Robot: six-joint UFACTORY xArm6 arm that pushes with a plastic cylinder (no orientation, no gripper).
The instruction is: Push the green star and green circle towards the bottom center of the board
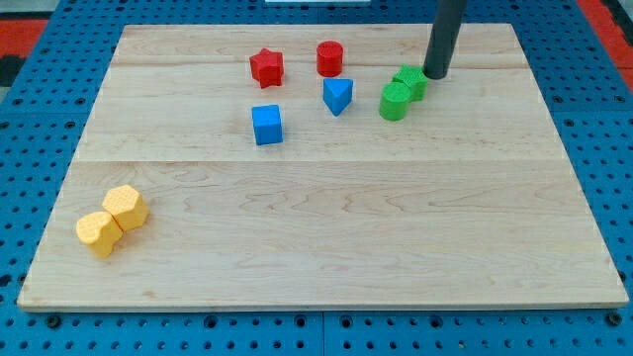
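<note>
Two green blocks sit touching at the view's upper right of the wooden board (326, 227). The green circle (394, 101) is the lower-left one. The green star (410, 82) is just up and to the right of it. My tip (436, 74) stands at the star's upper right side, touching or nearly touching it. The dark rod rises from there out of the view's top.
A red star (266, 67) and a red circle (329, 58) lie near the top centre. A blue triangle-like block (337, 95) and a blue cube (267, 125) lie below them. Two yellow blocks (112, 221) sit touching at the lower left.
</note>
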